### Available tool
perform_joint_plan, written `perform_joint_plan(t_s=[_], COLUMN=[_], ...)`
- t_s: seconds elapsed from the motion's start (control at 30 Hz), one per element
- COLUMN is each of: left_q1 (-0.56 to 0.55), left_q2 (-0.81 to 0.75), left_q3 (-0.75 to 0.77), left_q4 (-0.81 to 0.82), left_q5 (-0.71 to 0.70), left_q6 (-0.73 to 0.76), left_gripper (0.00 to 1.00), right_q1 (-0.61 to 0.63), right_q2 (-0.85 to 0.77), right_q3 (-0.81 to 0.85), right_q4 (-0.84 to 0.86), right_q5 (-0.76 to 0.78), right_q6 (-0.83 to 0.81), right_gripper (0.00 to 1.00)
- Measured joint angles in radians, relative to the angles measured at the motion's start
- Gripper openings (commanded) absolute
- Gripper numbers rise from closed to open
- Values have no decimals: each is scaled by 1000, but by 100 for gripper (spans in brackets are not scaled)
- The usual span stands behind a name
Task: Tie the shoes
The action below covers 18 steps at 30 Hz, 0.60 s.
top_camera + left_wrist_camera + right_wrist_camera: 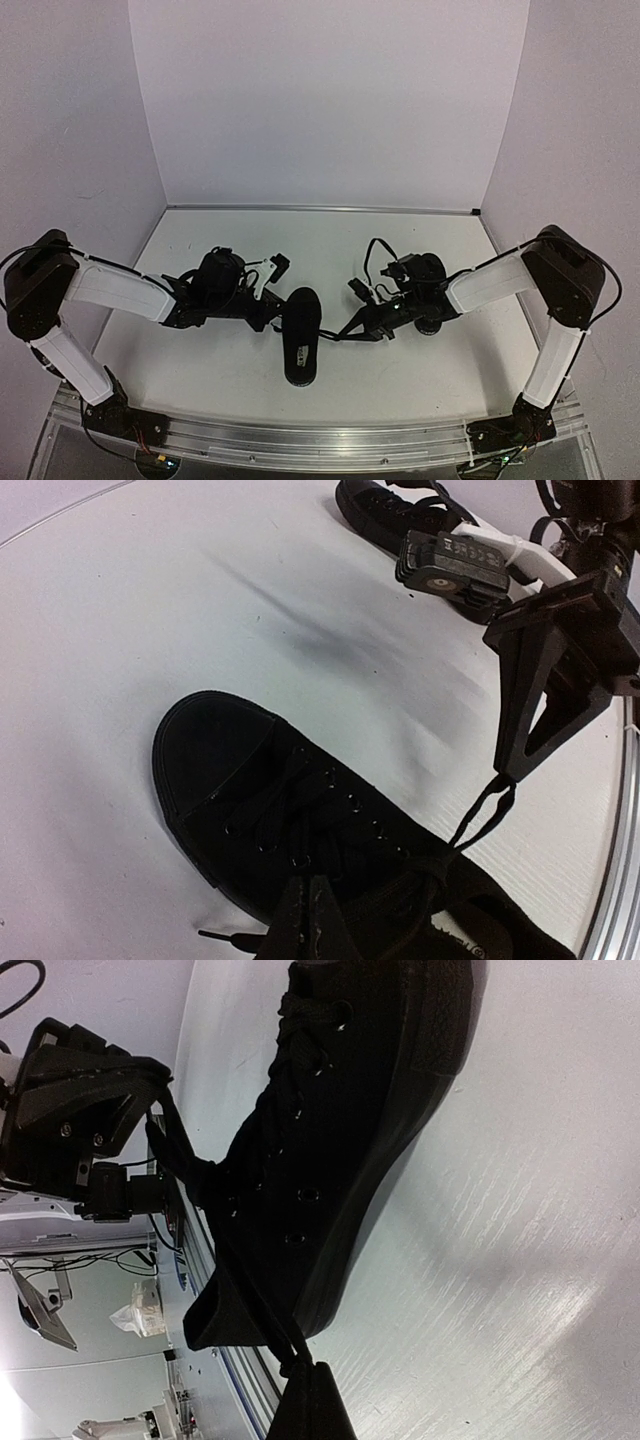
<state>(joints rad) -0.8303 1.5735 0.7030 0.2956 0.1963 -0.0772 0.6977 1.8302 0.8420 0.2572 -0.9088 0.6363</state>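
Left tool (305, 898) clamped on one lace (175, 1150), right tool (310, 1385) clamped on other lace (485, 810). Shoe (300, 335) lies mid-surface (220, 375) between them, second shoe (385, 510) beyond. I read this as tensioning pre-knot. Next I cross the ends without slip. No containers.

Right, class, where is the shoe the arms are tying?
In the top view the shoe lies near the middle of the table, between the left fingers and the right fingers, each shut on a lace.
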Motion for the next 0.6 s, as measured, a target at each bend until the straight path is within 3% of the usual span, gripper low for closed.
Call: perform_joint_plan(t_s=[0.13,0.4,0.6], left_q1=[0,7,103], left_q2=[37,52,-52], left_q3=[46,66,-7], left_q4=[-23,-53,-86], left_q5=[-17,-36,-49], left_q6=[1,-2,-31], left_gripper=[3,50,64], right_q1=[7,13,15], right_q2=[3,10,20], right_q3=[5,12,22], right_q4=[-2,-14,-17], right_q5=[-2,-2,-5], right_q6=[-5,-5,-6], right_gripper=[0,0,0])
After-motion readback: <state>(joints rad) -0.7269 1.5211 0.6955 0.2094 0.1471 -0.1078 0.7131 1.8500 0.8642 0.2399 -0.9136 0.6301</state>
